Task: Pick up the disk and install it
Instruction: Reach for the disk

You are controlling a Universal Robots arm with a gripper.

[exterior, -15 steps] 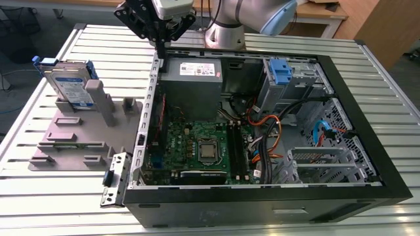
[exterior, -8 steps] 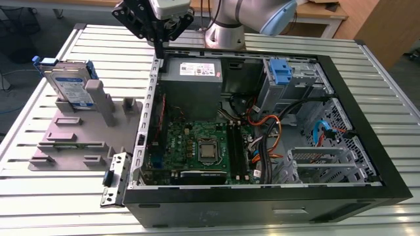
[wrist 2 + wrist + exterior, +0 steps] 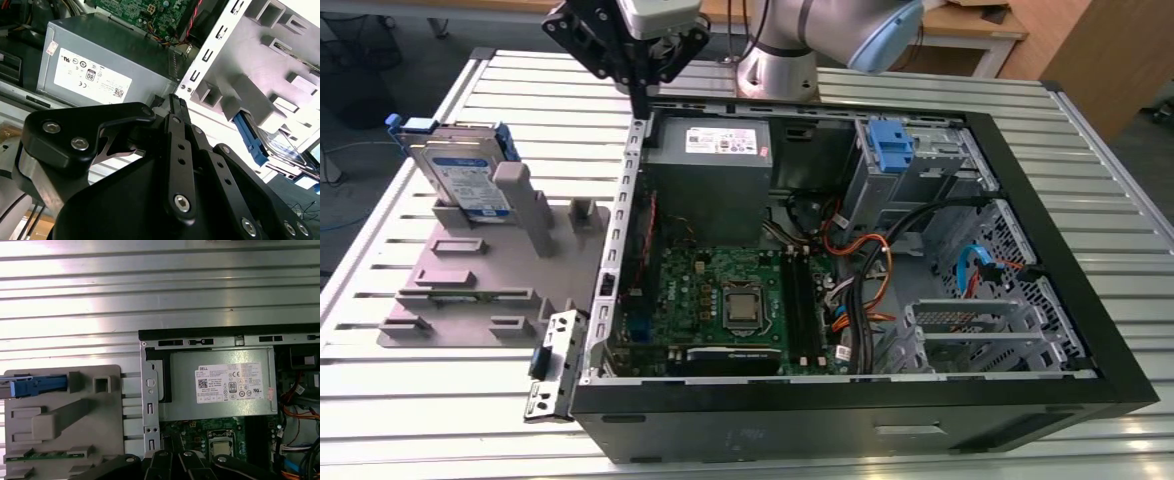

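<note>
Gripper (image 3: 174, 102) hangs by the PC case (image 3: 854, 425), jaws pinched together on nothing. Disk (image 3: 454, 165) sits upright in its grey holder (image 3: 467, 300), so pickup and install aren't done yet.

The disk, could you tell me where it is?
The disk stands upright on the grey holder plate at the exterior view's left, beside the open computer case.

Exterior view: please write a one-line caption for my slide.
The gripper hangs above a corner of the open computer case; the disk stands on edge in the grey fixture beside it.
</note>
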